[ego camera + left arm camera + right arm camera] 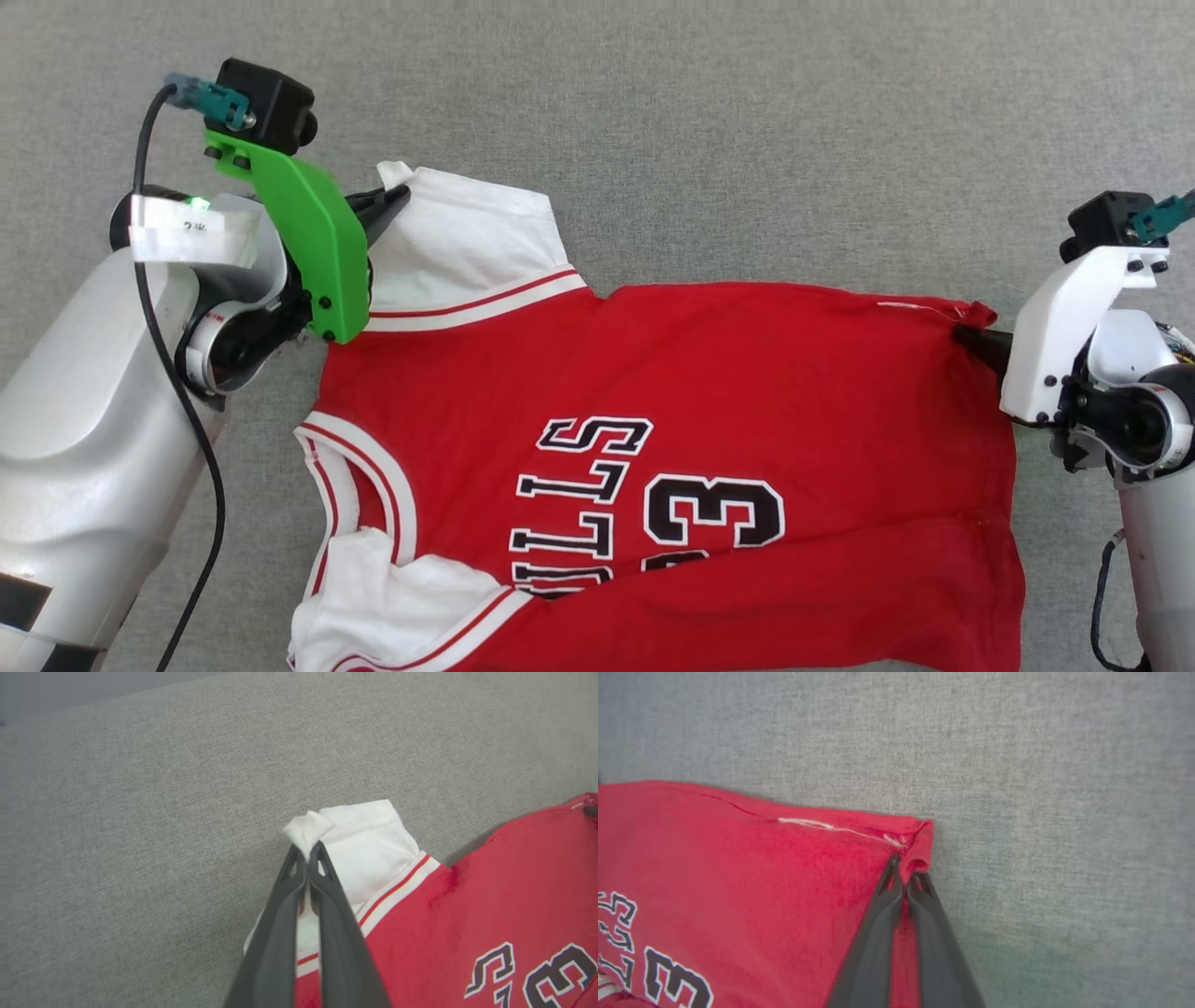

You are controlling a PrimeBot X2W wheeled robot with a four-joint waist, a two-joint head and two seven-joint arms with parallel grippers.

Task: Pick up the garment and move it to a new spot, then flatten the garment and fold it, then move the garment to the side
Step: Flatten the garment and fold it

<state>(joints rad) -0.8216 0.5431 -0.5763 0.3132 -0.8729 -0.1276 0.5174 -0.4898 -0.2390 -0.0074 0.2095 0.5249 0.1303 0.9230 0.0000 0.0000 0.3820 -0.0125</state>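
Garment: red jersey [709, 373] with white sleeves, striped trim and a black "BULLS 23" print [653, 485].
Location: lying on the grey cloth surface [747, 112], spread from 9 o'clock to 3 o'clock in the head view; its near part runs off the 6 o'clock edge.
Left gripper: left gripper [308, 851] has its jaws pinched together on the tip of the far sleeve [467, 243], at about 10 o'clock.
Right gripper: right gripper [906, 877] has its jaws clamped on the far hem corner [920, 849], at 3 o'clock; a small roll of red cloth bulges past the tips.
Step in hand: judged to be the 2-point hold on the far edge, ready for a lift or drag.
Handling note: raise both ends together and level, and keep the far edge lightly taut between 10 and 3 o'clock. The sleeve pinch holds little cloth, so a sharp tug could slip it.
Near fold: a red flap lies over the lower print toward 5 o'clock and will need smoothing.
Heading: neck opening [359, 485] points to 9 o'clock, hem to 3 o'clock; front side up.
Long axis: neck to hem, along the 9-3 line.
Second sleeve: second sleeve [392, 597] lies at 7 o'clock, rumpled.
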